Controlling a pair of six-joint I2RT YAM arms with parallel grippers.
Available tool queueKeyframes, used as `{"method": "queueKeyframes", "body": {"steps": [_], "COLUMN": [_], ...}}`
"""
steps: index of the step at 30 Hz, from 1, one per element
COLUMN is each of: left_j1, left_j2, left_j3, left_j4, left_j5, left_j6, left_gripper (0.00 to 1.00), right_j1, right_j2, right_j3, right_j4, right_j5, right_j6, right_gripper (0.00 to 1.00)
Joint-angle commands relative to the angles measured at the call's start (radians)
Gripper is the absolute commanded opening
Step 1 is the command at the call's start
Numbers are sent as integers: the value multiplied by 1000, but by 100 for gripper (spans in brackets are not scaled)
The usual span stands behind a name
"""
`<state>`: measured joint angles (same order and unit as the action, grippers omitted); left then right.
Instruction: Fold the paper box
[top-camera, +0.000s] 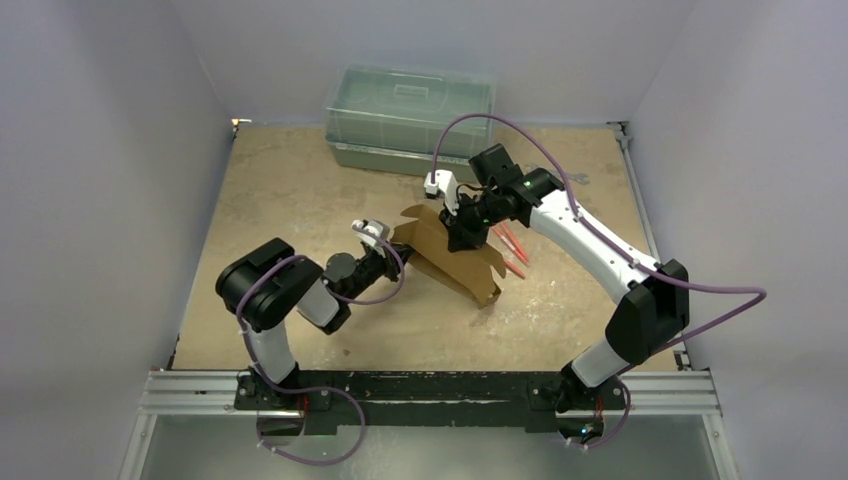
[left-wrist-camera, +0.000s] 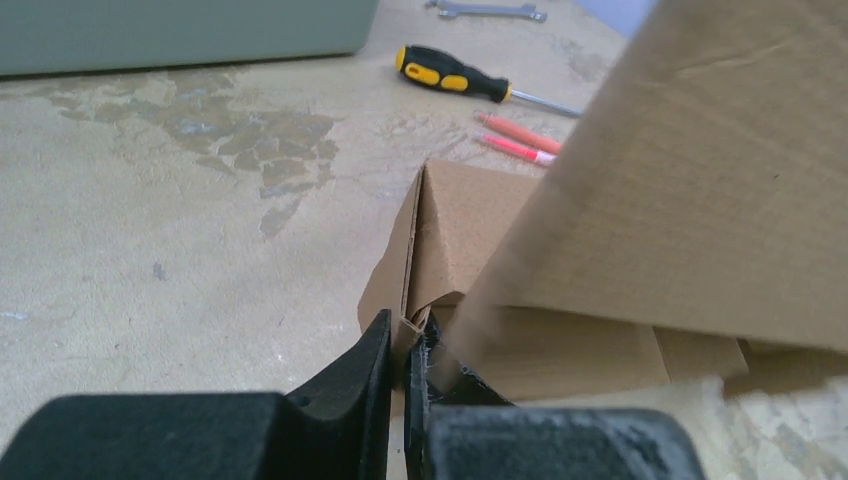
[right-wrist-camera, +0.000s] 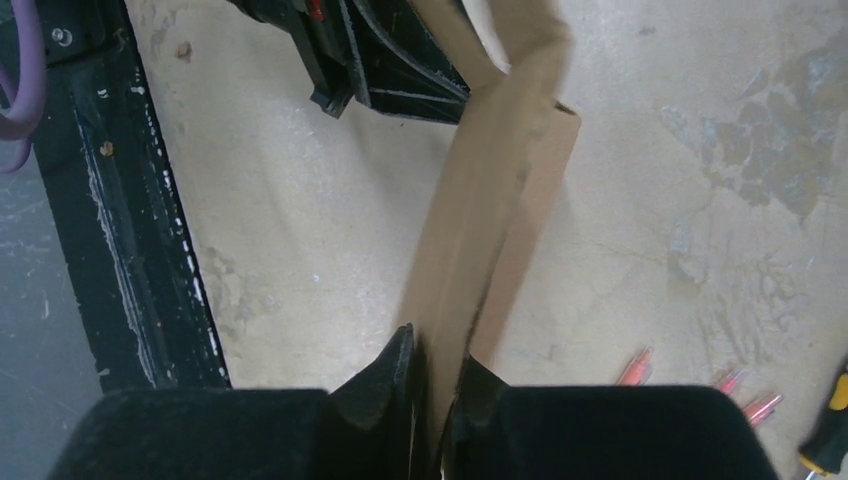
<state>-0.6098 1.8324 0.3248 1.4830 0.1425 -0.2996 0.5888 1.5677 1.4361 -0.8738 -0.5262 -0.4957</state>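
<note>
The paper box is a brown cardboard piece, partly folded and raised off the table's middle between both arms. My left gripper comes at its left end; in the left wrist view its fingers are shut, pinching a folded corner of the paper box. My right gripper reaches down onto the top edge. In the right wrist view its jaws sit close on either side of an upright panel of the paper box, not gripping it. The panel looks blurred.
A large green-grey lidded plastic container stands at the back of the table. Pink-orange pens lie just right of the box, with a black-and-yellow screwdriver and a wrench beyond. The black front rail borders the near edge.
</note>
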Motion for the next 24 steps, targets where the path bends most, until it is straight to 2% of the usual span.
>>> {"method": "queueKeyframes", "body": {"steps": [1,6,11,14,19,24], "left_j1": [-2,-2,-2,-2,-3,-11], "left_j2": [-139,-320,-431,-482,-541,-584], "left_j3": [-3,61,133,157,183,208], "left_j4": [-4,-434,-776,-920,-1045,-1124], "left_j5": [-19,-23,-26,-32,-26,-12], "left_j6": [-130,-161,-155,-150,-137,-125], "left_gripper": [0,0,0,0,0,0], "right_j1": [-1,-17,-53,-84,-109,-149], "right_j2": [-25,-40,-62,-84,-105,-107], "right_j3": [66,67,69,62,47,26], "right_j4": [-1,10,16,18,21,34], "right_j5": [-23,8,-13,-61,-131,-219], "right_j6": [-6,0,20,31,47,68], "right_gripper": [24,49,64,73,78,77]}}
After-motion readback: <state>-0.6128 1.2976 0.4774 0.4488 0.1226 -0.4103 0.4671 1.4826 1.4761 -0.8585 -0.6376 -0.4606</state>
